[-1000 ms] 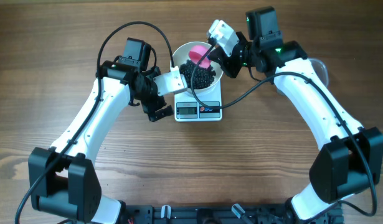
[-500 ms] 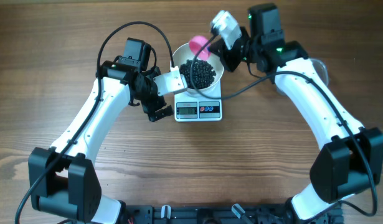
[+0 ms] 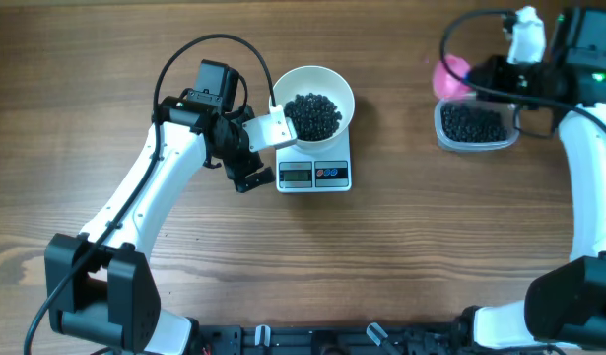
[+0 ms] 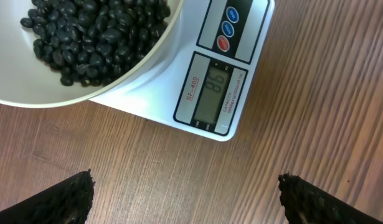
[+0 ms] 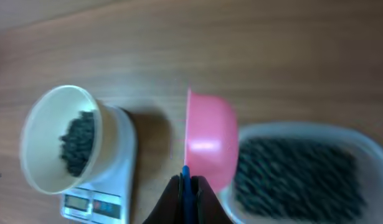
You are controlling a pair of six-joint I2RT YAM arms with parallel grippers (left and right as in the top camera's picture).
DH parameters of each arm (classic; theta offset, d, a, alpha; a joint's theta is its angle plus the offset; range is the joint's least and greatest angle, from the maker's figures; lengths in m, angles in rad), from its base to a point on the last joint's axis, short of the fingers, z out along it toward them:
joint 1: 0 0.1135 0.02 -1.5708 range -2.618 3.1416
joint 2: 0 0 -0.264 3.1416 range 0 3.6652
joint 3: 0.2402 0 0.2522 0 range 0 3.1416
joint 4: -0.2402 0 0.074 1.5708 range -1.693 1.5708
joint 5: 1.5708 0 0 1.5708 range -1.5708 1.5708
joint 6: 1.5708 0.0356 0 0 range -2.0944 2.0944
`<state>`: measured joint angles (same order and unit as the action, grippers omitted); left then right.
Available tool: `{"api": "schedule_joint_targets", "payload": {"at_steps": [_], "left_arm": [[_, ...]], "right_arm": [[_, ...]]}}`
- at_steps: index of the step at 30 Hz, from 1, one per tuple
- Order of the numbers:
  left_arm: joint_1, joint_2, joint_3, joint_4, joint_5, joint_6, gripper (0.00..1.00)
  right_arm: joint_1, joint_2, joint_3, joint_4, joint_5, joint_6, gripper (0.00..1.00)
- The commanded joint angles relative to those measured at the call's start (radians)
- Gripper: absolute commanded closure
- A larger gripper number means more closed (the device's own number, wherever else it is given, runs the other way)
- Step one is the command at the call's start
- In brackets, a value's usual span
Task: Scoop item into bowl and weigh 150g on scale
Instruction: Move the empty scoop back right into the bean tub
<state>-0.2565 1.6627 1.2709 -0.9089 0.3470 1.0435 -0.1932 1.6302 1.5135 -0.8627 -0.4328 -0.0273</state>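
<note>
The white bowl stands on the white scale and holds a heap of black beans, the item. My left gripper hovers open just left of the scale; in the left wrist view its fingers are wide apart over bare wood, with the scale's display ahead. My right gripper is at the far right, shut on the blue handle of a pink scoop. The scoop hangs at the left rim of a clear tub of beans.
The clear tub sits at the back right, well apart from the scale. Both white arms reach in from the front corners. Wooden tabletop lies between scale and tub.
My right arm has swung right, carrying the pink scoop from over the bowl to the tub. The left arm has not moved.
</note>
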Motion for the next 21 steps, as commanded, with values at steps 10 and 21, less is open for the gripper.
{"api": "schedule_joint_targets", "payload": {"at_steps": [10, 21], "left_arm": [[0.002, 0.004, 0.005, -0.001, 0.023, 0.019, 0.0], [0.002, 0.004, 0.005, -0.001, 0.023, 0.019, 0.0]], "right_arm": [[-0.036, 0.002, 0.0, -0.007, 0.198, -0.048, 0.96], [-0.036, 0.027, -0.06, -0.01, 0.339, -0.074, 0.96]]}}
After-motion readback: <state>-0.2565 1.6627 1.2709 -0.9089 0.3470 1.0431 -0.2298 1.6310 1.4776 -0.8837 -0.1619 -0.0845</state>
